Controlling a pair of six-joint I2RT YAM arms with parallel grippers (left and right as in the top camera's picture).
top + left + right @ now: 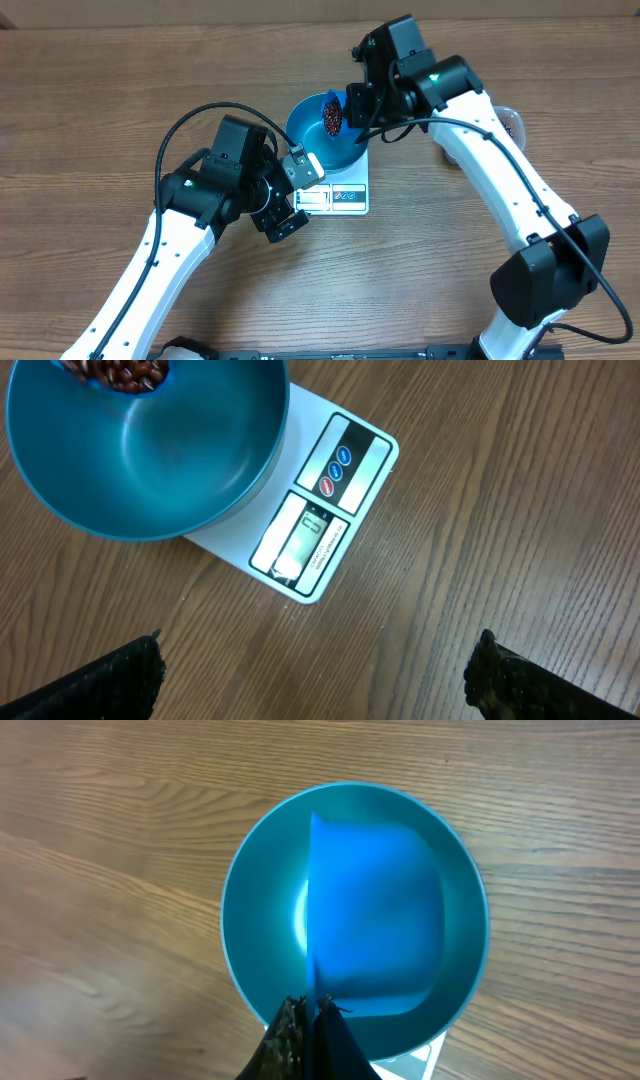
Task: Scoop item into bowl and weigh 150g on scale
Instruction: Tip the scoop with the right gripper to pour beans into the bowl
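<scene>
**Q:** Status on the weigh-out?

**A:** Early, by my reading. The bowl (pixel 335 155) sits on the scale (pixel 345 197), and in the left wrist view its bottom looks bare. My right gripper (pixel 308 1020) is clamped tight on the blue scoop (pixel 330 105), which hangs over the bowl loaded with beans (pixel 331 120). None look poured yet.

**Q:** Left arm?

**A:** Left gripper (pixel 297 195) has its jaws spread wide and holds nothing. It hovers just off the scale's display edge.

**Q:** What's left?

**A:** Tip this load in, probably more trips to the clear tub (pixel 512 122) behind my right arm, then trim to target. I can't read the display from here.

**Q:** Surface, room?

**A:** A brown wood-grain tabletop (pixel 100 100) fills every view. Nothing of the room shows.
</scene>
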